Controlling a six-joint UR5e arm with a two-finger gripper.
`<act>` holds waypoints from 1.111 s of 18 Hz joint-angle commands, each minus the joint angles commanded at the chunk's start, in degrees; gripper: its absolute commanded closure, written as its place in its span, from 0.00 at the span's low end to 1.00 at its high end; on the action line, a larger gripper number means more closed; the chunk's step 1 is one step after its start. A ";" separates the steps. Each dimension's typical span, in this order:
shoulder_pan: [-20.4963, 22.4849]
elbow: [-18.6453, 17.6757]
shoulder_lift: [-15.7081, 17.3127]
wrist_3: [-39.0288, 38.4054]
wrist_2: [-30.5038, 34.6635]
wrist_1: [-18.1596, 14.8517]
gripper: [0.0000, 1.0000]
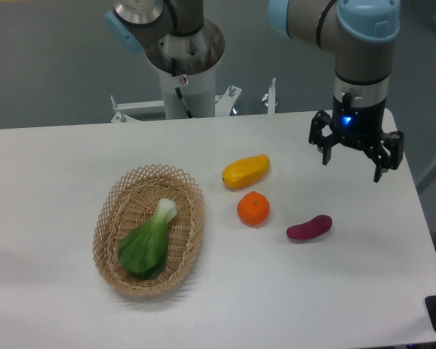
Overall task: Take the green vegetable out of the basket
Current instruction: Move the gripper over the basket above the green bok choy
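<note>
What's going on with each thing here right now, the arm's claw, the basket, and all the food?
gripper: open, empty, in the air over the table's right side
basket: upright on the table, holding the vegetable
green vegetable: lying in the basket, untouched
yellow fruit: lying on the table
orange: on the table
purple vegetable: lying on the table
</note>
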 joint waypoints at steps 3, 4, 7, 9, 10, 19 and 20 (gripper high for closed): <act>0.00 0.00 0.00 0.09 0.00 0.00 0.00; -0.09 -0.17 0.09 0.17 -0.17 0.09 0.00; -2.01 -3.68 1.05 -0.35 -0.52 0.61 0.00; -3.51 -6.84 2.10 -10.92 -0.62 5.42 0.00; -4.99 -7.99 2.02 -17.42 -0.79 7.71 0.00; -19.76 -13.09 0.18 -40.24 -0.27 10.63 0.00; -21.08 -14.40 0.09 -40.43 -0.09 10.81 0.00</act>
